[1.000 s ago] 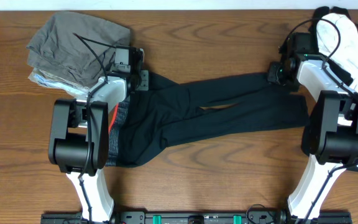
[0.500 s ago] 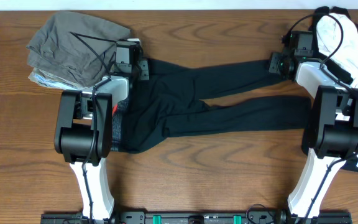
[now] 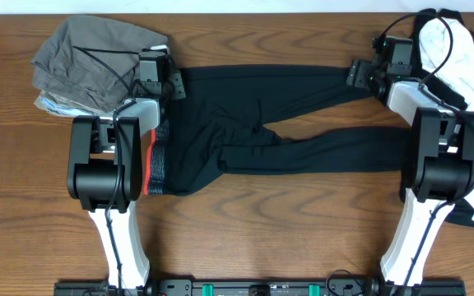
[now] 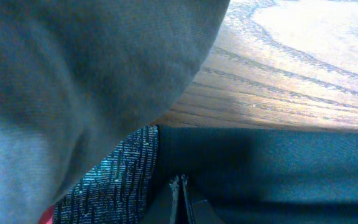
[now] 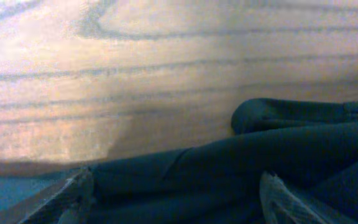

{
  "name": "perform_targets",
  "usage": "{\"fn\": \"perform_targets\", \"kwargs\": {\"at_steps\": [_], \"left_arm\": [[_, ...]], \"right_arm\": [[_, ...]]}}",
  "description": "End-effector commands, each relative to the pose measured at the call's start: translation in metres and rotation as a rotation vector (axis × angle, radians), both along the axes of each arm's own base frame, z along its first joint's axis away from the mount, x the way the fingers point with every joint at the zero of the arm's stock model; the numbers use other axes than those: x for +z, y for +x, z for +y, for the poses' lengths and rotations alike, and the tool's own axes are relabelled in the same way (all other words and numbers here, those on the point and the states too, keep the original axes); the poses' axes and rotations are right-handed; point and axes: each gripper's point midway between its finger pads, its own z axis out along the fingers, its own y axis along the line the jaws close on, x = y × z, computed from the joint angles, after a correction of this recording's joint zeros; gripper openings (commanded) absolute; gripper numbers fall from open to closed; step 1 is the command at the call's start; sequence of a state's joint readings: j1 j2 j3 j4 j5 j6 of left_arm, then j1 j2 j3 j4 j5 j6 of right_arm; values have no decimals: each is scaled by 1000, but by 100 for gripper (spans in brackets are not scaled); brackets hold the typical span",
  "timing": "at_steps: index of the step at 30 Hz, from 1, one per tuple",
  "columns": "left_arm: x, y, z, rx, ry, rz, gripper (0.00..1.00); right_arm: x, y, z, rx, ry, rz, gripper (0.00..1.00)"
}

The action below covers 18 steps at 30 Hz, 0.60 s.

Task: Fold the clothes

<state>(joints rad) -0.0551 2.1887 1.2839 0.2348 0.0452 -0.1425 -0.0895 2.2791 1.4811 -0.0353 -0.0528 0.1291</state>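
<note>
The black leggings (image 3: pixel 286 115) lie stretched across the middle of the table (image 3: pixel 303 222), waistband at the left. The left gripper (image 4: pixel 180 190) is pinched shut on the cloth beside the waistband. The right gripper (image 5: pixel 179 193), at upper right, stands wide over a leg end. Before folding, the lower leg probably needs straightening alongside the upper one.

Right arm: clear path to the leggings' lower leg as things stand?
Probably yes. The right gripper is open at the end of the upper leg, and the lower leg lies flat just nearer the base, nothing on top. Its far end runs under the arm's own link, so that part is hidden.
</note>
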Motion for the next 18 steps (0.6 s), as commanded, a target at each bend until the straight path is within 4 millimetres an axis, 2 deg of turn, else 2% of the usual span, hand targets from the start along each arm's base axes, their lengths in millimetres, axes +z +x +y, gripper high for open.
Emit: {"fn": "perform_targets", "kwargs": {"at_steps": [1, 5, 9, 14, 18], "left_arm": [[-13, 1, 23, 72, 29, 25, 6], [-13, 1, 22, 70, 30, 26, 6], [-14, -1, 22, 70, 30, 33, 6], [-17, -4, 22, 70, 31, 51, 6], [-17, -4, 22, 70, 32, 52, 6]], "right_arm": [[-96, -50, -9, -51, 51, 224, 85], [-80, -33, -14, -57, 48, 189, 86], [-63, -25, -30, -85, 53, 211, 86], [-46, -29, -60, -140, 65, 269, 82], [-38, -39, -87, -193, 79, 316, 80]]}}
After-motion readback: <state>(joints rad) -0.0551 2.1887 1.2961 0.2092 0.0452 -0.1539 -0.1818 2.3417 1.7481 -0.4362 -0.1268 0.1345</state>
